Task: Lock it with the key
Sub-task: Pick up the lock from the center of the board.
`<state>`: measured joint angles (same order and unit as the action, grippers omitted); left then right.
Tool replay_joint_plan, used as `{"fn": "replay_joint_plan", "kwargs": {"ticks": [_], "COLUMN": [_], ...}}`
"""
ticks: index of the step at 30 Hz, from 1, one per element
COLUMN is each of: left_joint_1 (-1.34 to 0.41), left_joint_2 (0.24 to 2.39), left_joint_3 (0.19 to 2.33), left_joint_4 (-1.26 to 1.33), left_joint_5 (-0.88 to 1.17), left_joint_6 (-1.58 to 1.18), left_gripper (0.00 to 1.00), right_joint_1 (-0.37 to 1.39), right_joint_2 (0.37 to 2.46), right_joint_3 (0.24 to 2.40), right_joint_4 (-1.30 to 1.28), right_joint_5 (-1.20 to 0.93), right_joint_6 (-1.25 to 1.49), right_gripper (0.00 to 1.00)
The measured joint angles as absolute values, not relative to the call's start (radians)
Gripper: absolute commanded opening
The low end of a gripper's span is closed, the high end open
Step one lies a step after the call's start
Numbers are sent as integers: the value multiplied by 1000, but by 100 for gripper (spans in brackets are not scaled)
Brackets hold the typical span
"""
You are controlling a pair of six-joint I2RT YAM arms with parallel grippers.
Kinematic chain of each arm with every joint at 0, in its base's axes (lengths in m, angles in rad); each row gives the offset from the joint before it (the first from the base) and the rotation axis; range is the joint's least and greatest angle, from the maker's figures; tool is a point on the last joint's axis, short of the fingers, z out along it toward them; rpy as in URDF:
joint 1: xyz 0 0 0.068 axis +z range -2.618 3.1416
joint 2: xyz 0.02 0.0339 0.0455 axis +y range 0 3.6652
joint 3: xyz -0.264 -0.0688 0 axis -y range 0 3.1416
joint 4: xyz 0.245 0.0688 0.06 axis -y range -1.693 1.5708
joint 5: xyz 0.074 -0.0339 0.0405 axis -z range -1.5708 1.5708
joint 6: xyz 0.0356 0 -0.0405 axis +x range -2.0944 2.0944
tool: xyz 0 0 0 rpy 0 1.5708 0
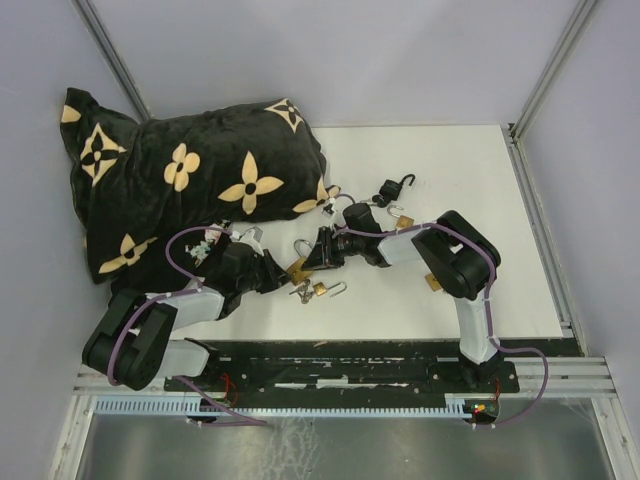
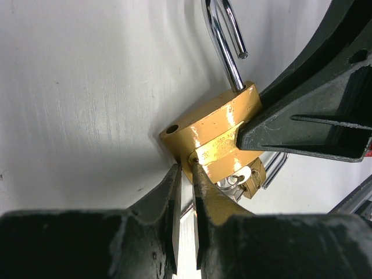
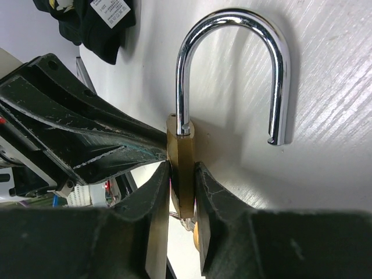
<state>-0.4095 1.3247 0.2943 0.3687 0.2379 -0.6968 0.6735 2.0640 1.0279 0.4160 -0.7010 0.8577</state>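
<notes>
A brass padlock (image 1: 299, 268) (image 2: 218, 131) (image 3: 181, 151) stands on the white table between both arms. Its chrome shackle (image 3: 232, 35) is swung open. My right gripper (image 1: 313, 260) (image 3: 181, 174) is part open around the padlock's flat sides. From the other side, my left gripper (image 1: 288, 277) (image 2: 186, 168) has its tips at the lock's bottom edge by the keyhole. Its jaws stand nearly together on a thin metal strip, the key (image 2: 187, 212), which is mostly hidden. The right gripper's finger (image 2: 308, 116) shows in the left wrist view.
A black pillow (image 1: 190, 180) with tan flowers lies at the back left. Other small padlocks lie nearby: one with keys (image 1: 322, 290) (image 2: 256, 177) just in front, two (image 1: 398, 215) behind the right arm. A metal frame post (image 1: 545, 70) rises at the right.
</notes>
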Motion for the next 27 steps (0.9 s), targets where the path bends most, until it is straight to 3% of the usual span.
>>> {"fn": "replay_joint_plan", "kwargs": {"ticks": [5,17,27], "left_joint_1": [-410,-410,-412], "left_joint_2": [1325,1334,1339], "left_joint_3": [294,294,294], "left_joint_4": [369,360,362], "left_joint_5": [239,252,267], "left_joint_6": [-697,-697,-698], "left_gripper": [19,19,19], "right_joint_1": [673,676,699], "right_joint_2": [2064,2064,2067], "right_joint_3": [1021,1025,1042], "right_joint_4": [440,453,421], "right_joint_5": [-701,-701,-702], "right_joint_6": [881,878,825], "right_gripper": [35,37,32]}}
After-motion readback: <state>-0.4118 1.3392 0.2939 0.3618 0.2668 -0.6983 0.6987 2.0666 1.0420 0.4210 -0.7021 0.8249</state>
